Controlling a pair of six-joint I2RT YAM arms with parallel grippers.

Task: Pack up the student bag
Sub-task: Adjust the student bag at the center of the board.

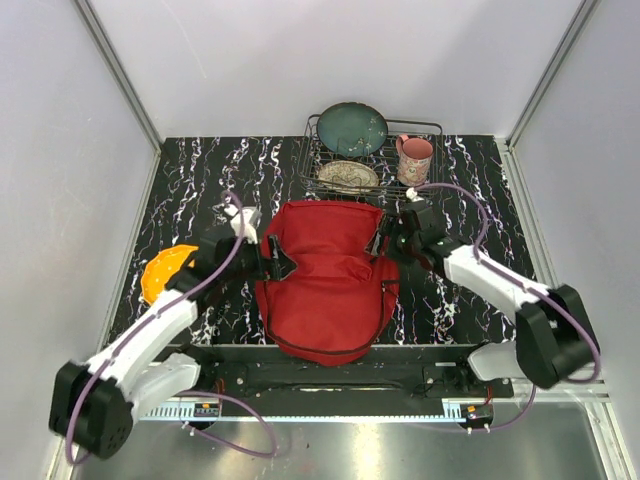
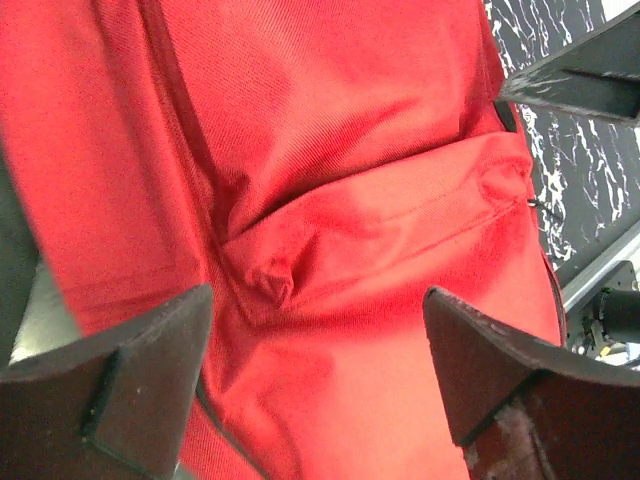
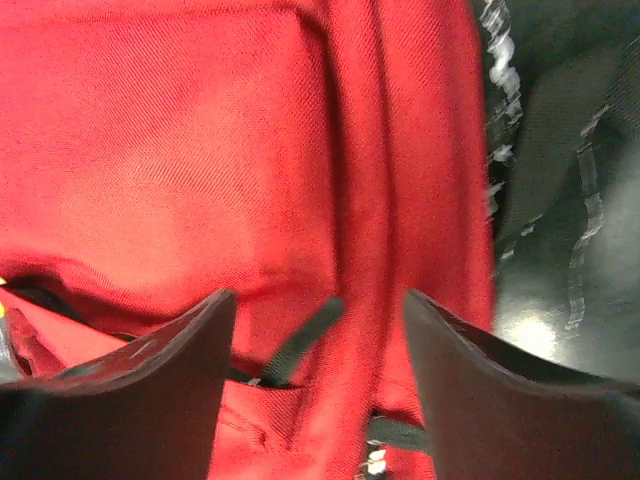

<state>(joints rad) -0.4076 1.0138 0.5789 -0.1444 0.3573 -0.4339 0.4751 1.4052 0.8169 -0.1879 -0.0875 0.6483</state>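
Your left gripper [image 2: 315, 375] and right gripper [image 3: 318, 385] flank the bag [image 1: 325, 285], jaws apart and empty, likely ready to spread it.

A robot test cell in a lab is shown. The black marbled table [image 1: 200, 190] is enclosed by plain white panels [image 1: 300, 60] set in aluminium profiles [image 1: 118, 75]. The left arm [image 1: 150, 335] and right arm [image 1: 490, 280] are bolted at its near edge, with purple cables [image 1: 478, 203] left exposed. Household props, a wire dish rack [image 1: 310, 150] and a mug [image 1: 414, 158], are set at the far edge.
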